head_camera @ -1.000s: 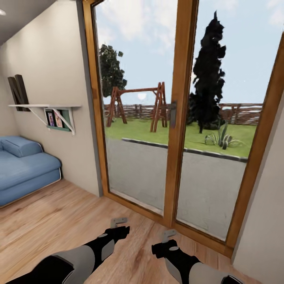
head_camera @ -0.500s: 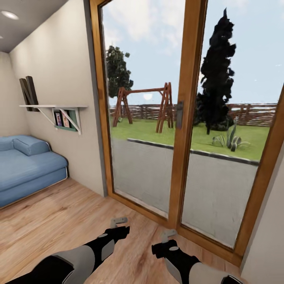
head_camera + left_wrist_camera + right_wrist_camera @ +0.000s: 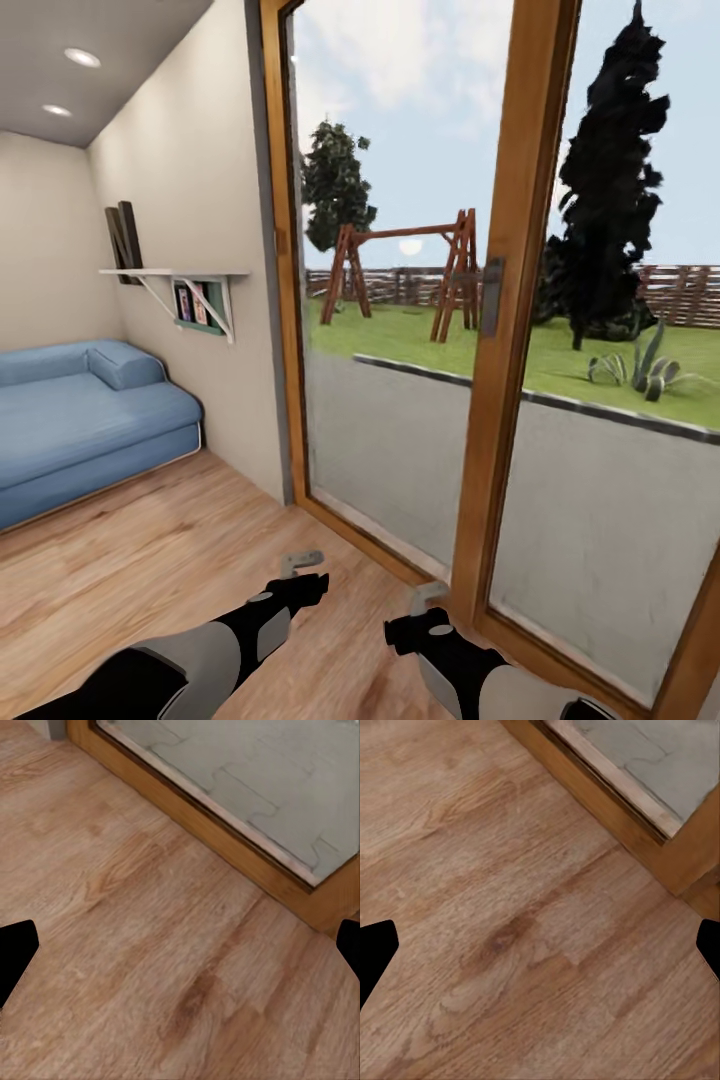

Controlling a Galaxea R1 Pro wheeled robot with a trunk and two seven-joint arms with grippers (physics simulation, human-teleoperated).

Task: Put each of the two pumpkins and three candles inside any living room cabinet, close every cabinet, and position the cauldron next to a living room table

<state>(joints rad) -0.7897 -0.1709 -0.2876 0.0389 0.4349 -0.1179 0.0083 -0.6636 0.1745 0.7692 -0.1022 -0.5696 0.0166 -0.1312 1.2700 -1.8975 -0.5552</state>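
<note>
Ahead, a wood-framed glass door (image 3: 520,330) and blue sofa (image 3: 80,420); left gripper (image 3: 302,565) and right gripper (image 3: 428,598) hang spread wide, empty, over plank floor (image 3: 150,560).

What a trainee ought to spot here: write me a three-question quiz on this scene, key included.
1. True or false: a pumpkin lies on the blue sofa.
2. What lies under the left hand and the right hand? A) wooden floor B) grey tabletop C) carpet
3. Fill in: on the grass beyond the glass door stands a wooden ____ set.

Key: 1 false; 2 A; 3 swing, the swing set.
</note>
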